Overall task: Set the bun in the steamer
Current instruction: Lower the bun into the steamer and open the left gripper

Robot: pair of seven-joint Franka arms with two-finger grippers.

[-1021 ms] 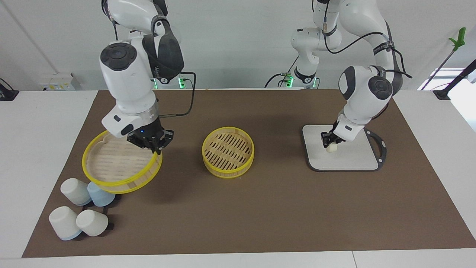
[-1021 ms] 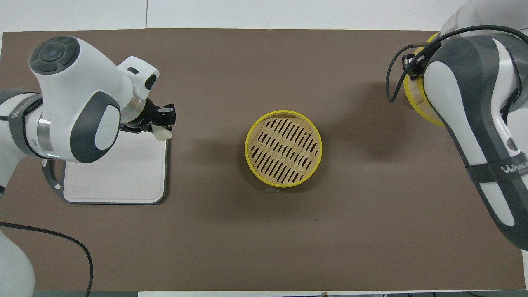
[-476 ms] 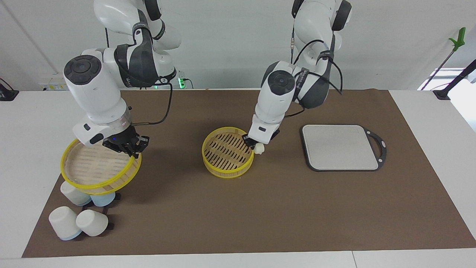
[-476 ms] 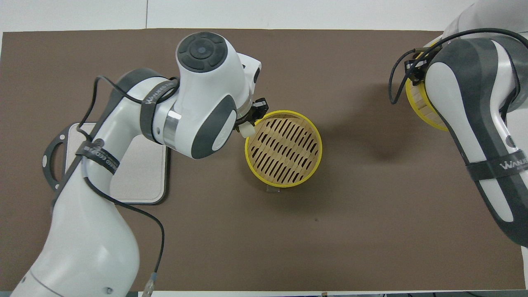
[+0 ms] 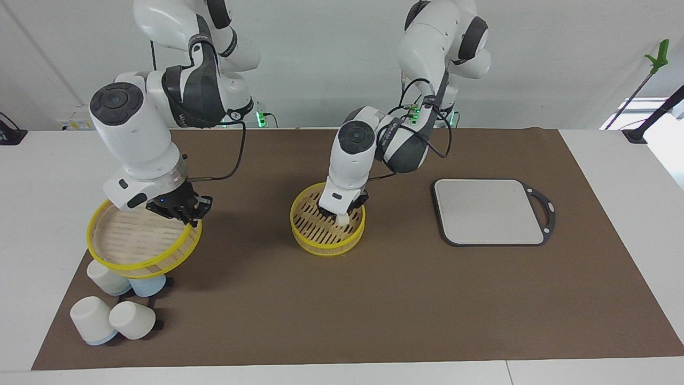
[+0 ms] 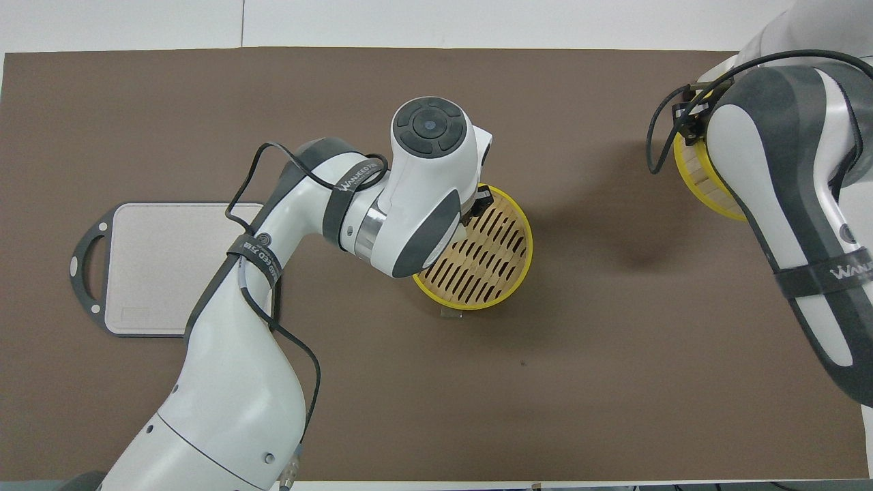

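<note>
The steamer (image 5: 320, 244) stands mid-table, a round bamboo basket with yellow rims; it also shows in the overhead view (image 6: 510, 269). My left gripper (image 5: 341, 213) is shut on the small cream-white bun (image 5: 342, 220) and holds it just over the basket, at the side toward the left arm's end of the table. In the overhead view the left wrist (image 6: 426, 198) partly covers the bun. My right gripper (image 5: 180, 209) is shut on the rim of a second yellow steamer tier (image 5: 136, 243) and holds it up over the cups.
A grey board (image 5: 489, 211) lies bare toward the left arm's end of the table. Several upturned cups, white (image 5: 93, 320) and pale blue (image 5: 145, 286), stand at the right arm's end, partly under the held tier.
My left gripper carried the bun from the grey board to the steamer but has not yet lowered it inside the rim. My right gripper moved the held tier toward the right arm's end, then stayed still.
</note>
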